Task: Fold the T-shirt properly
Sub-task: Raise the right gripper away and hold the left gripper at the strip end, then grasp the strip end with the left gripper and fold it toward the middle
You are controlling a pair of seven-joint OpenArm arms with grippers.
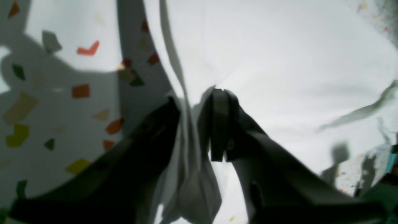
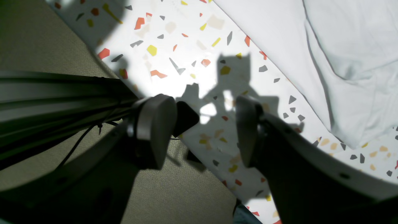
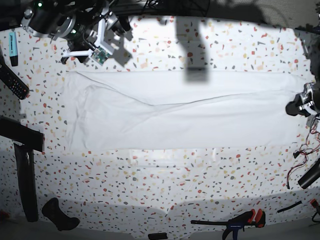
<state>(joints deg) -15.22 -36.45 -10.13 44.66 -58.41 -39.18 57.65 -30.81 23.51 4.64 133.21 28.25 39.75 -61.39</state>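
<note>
Shirt: the T-shirt [image 3: 180, 120] lies across the middle of the table [image 3: 165, 185] as one long flat band, running nearly the full width in the base view.
Shape so far: its long edges look straight and no sleeves stick out, so I judge the sides have already been folded in lengthwise; a diagonal crease runs across the end nearer the right arm.
Left gripper: the left gripper [image 1: 199, 124] is at the shirt's far end, on the base view's right edge; its fingers are pinched nearly together with a bunch of white cloth between them.
Right gripper: the right gripper [image 2: 205, 130] is spread wide and has hold of nothing; it hangs over the table edge, near the shirt's other end but clear of it.
Cloth near right arm: in the right wrist view the shirt's edge lies flat on the table, with a soft ridge further in.
Done: likely the lengthwise folds.
Left to do: the band is not yet folded end to end, which I judge still needs one or two crosswise folds for a compact shape.
Progress: about the middle of the task, by my reading.
</note>
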